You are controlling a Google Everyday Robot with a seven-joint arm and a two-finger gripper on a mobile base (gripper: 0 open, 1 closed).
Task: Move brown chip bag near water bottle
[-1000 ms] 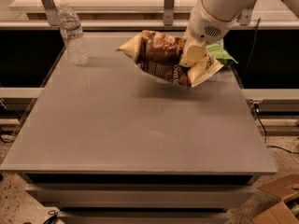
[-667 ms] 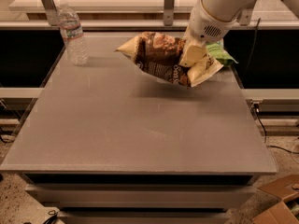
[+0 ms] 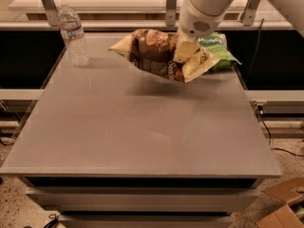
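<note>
Brown chip bag held aloft over the grey table, bottle at the far left corner.

Past the bare front of the flat grey metal table (image 3: 142,141), the crinkly dark-brown chip bag (image 3: 152,53) with cream-yellow ends hangs above the far half, casting a shadow below. The white arm's gripper (image 3: 186,49) has its jaws pinching the bag's right end. A smaller green snack bag (image 3: 219,51) lies just behind. The clear ribbed plastic water bottle (image 3: 73,34) stands upright far left, apart from the bag.

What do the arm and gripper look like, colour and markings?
The arm is a smooth white rounded shell with a thin tan seam ring and a dark perforated vent patch near the wrist. The gripper, at the table's far right by the brown chip bag, has pale cream fingers.
</note>
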